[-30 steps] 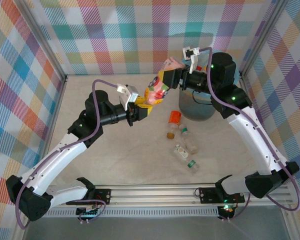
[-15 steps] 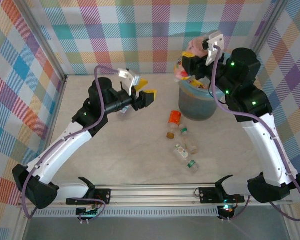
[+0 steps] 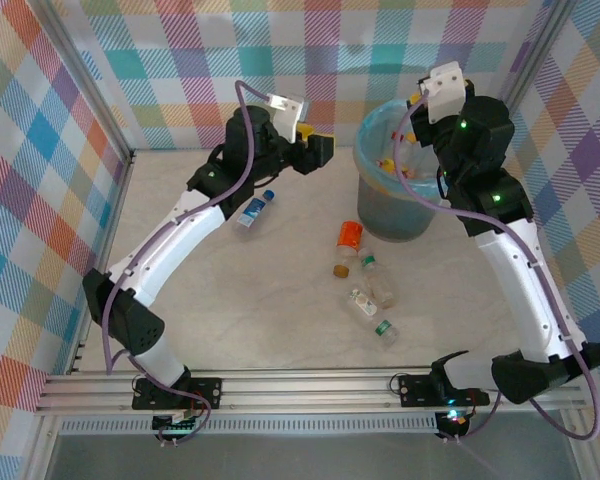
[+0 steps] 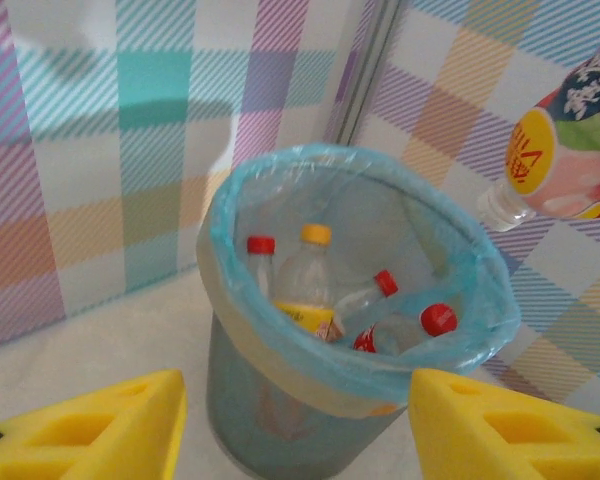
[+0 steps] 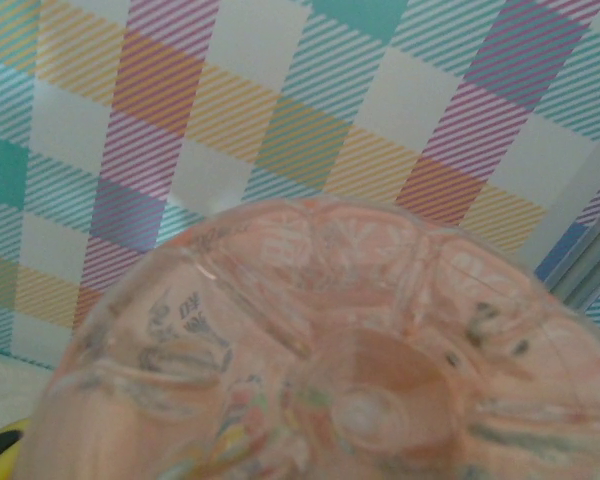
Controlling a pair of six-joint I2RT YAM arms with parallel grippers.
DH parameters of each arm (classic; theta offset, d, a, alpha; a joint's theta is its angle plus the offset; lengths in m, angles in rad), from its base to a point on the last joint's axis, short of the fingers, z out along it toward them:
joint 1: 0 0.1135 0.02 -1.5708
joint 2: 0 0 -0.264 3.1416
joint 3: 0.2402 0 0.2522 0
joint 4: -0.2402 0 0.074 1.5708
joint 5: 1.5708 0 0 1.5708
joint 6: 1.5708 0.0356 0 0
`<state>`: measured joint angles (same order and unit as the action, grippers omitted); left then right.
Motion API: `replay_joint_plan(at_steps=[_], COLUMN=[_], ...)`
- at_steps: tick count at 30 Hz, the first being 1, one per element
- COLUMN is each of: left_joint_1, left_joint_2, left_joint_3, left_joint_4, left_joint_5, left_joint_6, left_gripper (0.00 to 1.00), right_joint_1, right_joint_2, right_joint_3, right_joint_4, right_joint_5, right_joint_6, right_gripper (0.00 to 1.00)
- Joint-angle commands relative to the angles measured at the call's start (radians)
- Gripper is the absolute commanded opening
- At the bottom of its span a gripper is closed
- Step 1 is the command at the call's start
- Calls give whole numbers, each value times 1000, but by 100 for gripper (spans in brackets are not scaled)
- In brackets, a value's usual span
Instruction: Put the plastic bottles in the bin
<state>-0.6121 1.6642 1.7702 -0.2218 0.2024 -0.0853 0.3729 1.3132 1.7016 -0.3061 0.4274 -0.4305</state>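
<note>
The bin (image 3: 372, 200) is a grey-blue bucket lined with a light blue bag, standing at the back right. Inside the bin (image 4: 280, 400) lie several plastic bottles (image 4: 310, 275) with red and orange caps. My right gripper (image 3: 410, 125) hovers over the rim, shut on a pink-labelled bottle (image 5: 330, 370) whose base faces its camera. That same bottle (image 4: 570, 150) is held nearly level, its neck pointing left in the left wrist view. My left gripper (image 3: 315, 150) is raised left of the bin, its yellow fingers (image 4: 90, 425) open and empty. Loose bottles (image 3: 365, 290) lie on the table.
A blue-labelled bottle (image 3: 253, 210) lies under the left arm. An orange bottle (image 3: 350, 236) and a green-capped one (image 3: 384, 330) are among the cluster in front of the bin. The plaid back wall (image 3: 280, 60) stands close behind both grippers.
The left gripper let go of the pink bottle and swung up and back toward the wall. The right gripper carried the bottle right, over the bin.
</note>
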Motion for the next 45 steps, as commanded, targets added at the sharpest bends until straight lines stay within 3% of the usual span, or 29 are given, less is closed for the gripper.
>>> replay_joint_plan(at_steps=[1, 13, 31, 39, 45], left_joint_1=[-5, 5, 11, 16, 29], left_joint_2=[13, 44, 27, 3, -11], left_joint_3=[38, 100, 26, -24, -57], left_joint_4=[-42, -140, -65, -19, -1], left_joint_5=[-32, -99, -136, -150, -179], left_joint_6=[-53, -4, -59, -56, -65], left_gripper=[60, 59, 59, 58, 58], right_joint_1=[-8, -20, -61, -69, -69], right_joint_2=[8, 87, 129, 222, 331], right_joint_3=[-24, -59, -54, 43, 173], right_joint_4=[53, 41, -7, -21, -16], right_joint_5=[16, -8, -56, -81, -191], right_joint_6=[-18, 6, 21, 38, 111], right_gripper=[49, 51, 55, 55, 54])
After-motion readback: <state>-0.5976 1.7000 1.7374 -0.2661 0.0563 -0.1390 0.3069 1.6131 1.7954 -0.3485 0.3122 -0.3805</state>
